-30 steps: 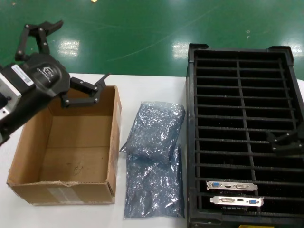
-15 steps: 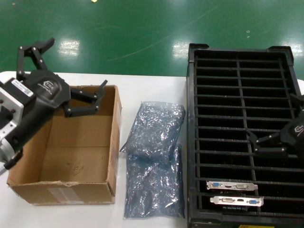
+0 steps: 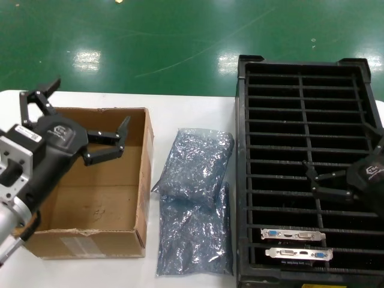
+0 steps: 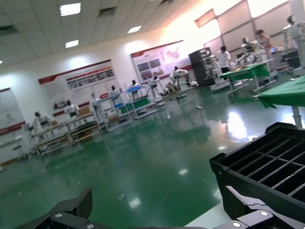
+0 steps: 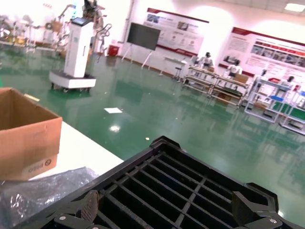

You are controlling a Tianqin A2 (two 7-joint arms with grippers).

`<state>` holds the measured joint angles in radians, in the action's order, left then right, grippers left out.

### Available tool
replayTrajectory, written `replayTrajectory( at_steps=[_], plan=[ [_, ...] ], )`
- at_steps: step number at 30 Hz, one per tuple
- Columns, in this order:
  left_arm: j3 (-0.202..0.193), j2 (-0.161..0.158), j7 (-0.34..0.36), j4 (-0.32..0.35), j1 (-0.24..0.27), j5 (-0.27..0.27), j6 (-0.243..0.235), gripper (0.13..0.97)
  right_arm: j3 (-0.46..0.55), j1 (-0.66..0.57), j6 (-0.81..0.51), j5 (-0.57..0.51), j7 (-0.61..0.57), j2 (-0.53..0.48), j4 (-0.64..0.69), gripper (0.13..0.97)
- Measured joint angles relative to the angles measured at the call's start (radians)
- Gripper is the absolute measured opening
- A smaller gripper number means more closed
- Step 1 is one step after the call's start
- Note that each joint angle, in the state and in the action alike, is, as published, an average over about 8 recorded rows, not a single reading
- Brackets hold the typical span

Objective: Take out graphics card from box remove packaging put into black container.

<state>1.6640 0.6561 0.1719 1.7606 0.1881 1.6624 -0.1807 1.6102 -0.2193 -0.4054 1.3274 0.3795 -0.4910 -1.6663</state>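
Two cards [image 3: 294,235] slotted in crate [image 3: 309,69] near end, box [image 3: 141,180] empty, bags [image 3: 195,204] discarded; left gripper [image 3: 75,123] and right gripper [image 3: 345,174] wide open, empty — task looks done.

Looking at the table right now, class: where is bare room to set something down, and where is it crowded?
Bare tabletop lies beyond the bags, between the box and the black container. The container's far slots stand empty. Crowded: two graphics cards fill its nearest slots.
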Motion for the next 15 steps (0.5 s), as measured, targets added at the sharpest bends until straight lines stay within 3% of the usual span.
replayTrajectory(
  at_steps=[15],
  plan=[
    [-0.025,-0.141,-0.068,-0.064,-0.075,0.055,0.072,0.966,-0.004,0.087,0.161,0.187,-0.15,0.076,0.026,0.966]
  ],
)
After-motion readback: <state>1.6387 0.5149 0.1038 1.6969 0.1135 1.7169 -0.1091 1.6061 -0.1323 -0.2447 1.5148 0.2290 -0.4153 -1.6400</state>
